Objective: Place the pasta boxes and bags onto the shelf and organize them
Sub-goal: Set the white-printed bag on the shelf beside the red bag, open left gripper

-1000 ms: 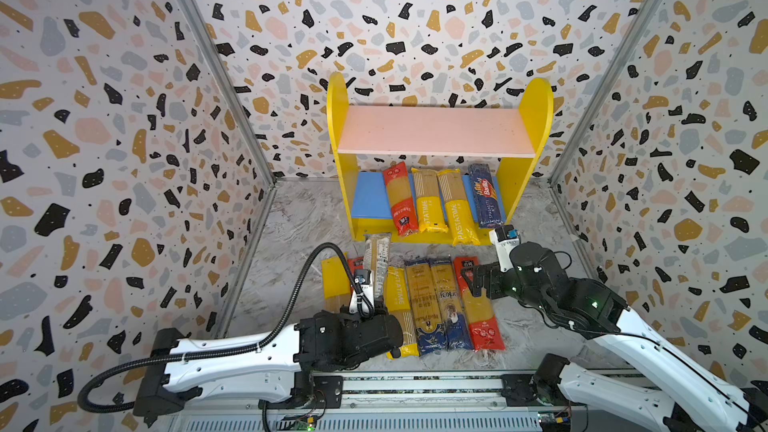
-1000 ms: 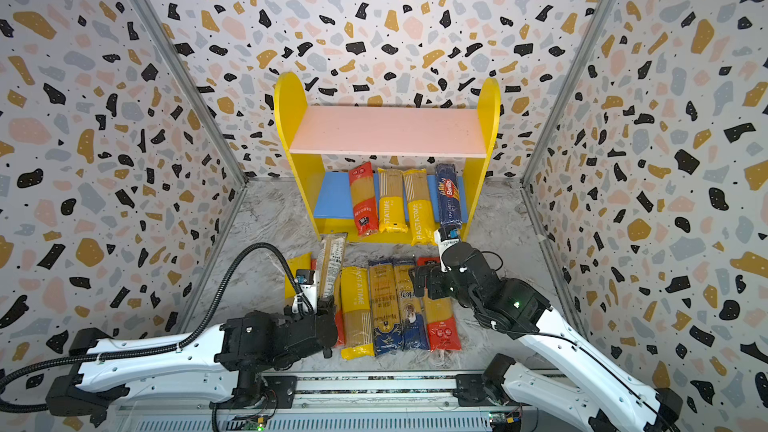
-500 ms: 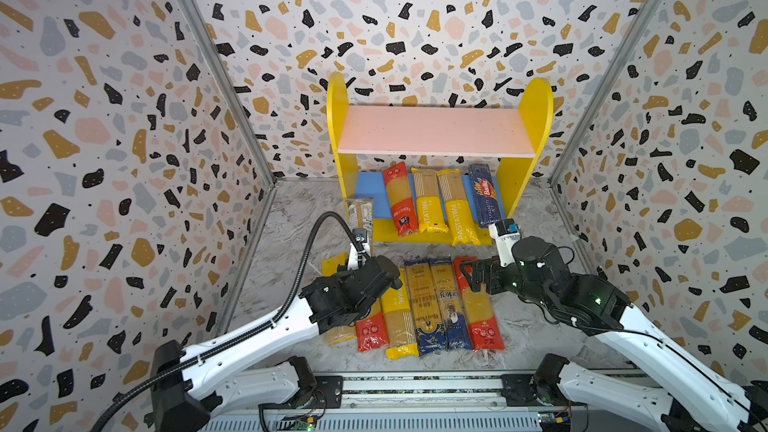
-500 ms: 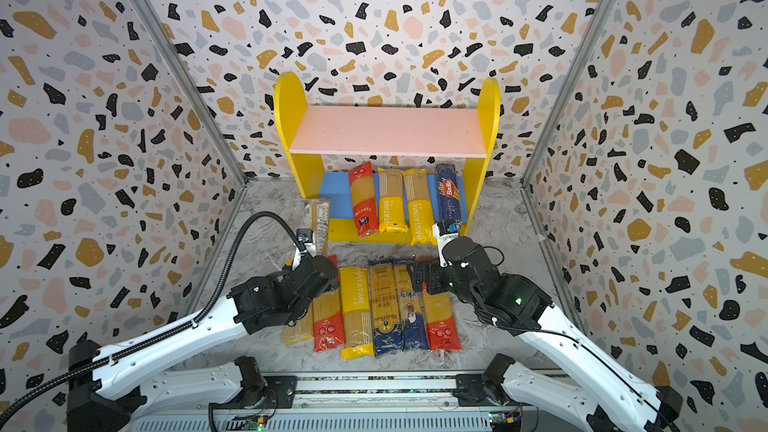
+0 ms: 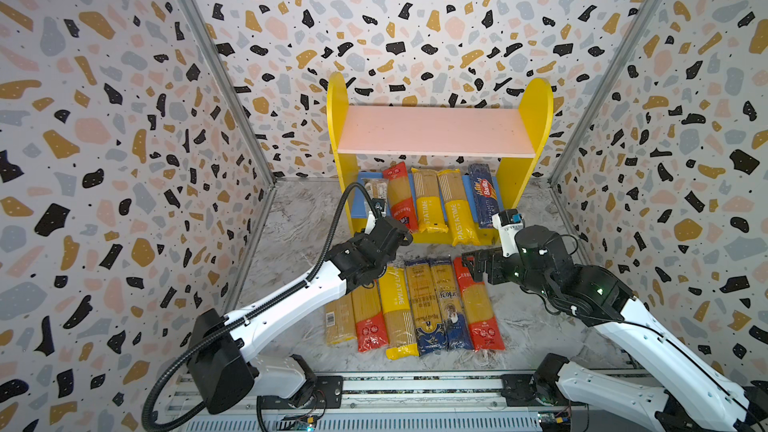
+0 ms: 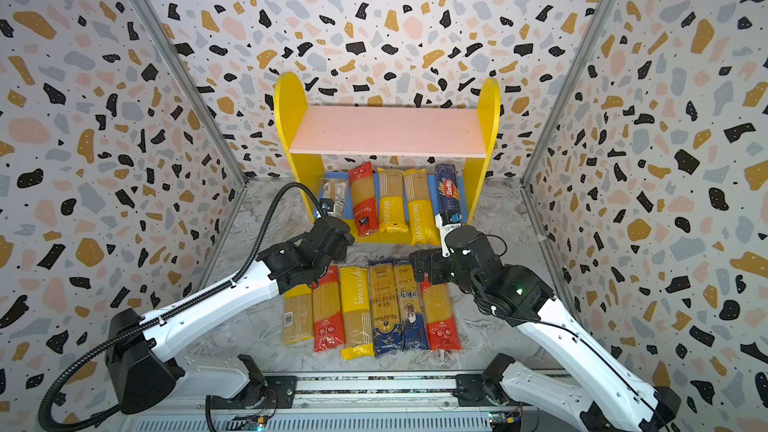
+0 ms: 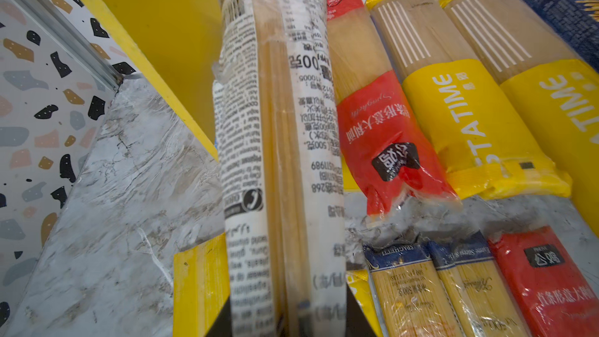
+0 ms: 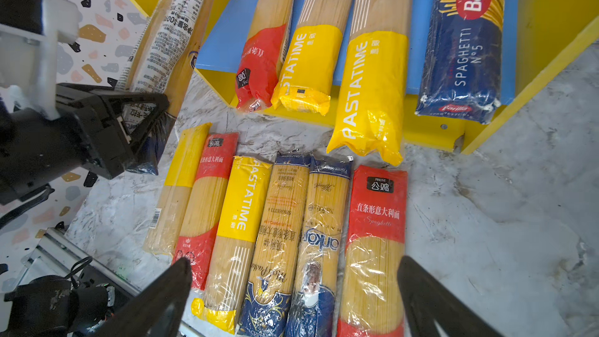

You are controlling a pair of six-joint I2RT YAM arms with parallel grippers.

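Yellow-sided shelf at the surface's back edge. On its blue lower board, lengthwise from left: red pack, two yellow packs, dark blue pack. A clear white-labelled pack is lifted and tilted, far end inside the shelf's left end. Six packs lie side by side in front.

Shelf sits back-centre on your table. Over L end of lower board: held pack in L gripper, betw. side panel & 3 more packs; Barilla pack far R. In front of shelf, 6 packs lie side by side; R gripper above row's far-R end.
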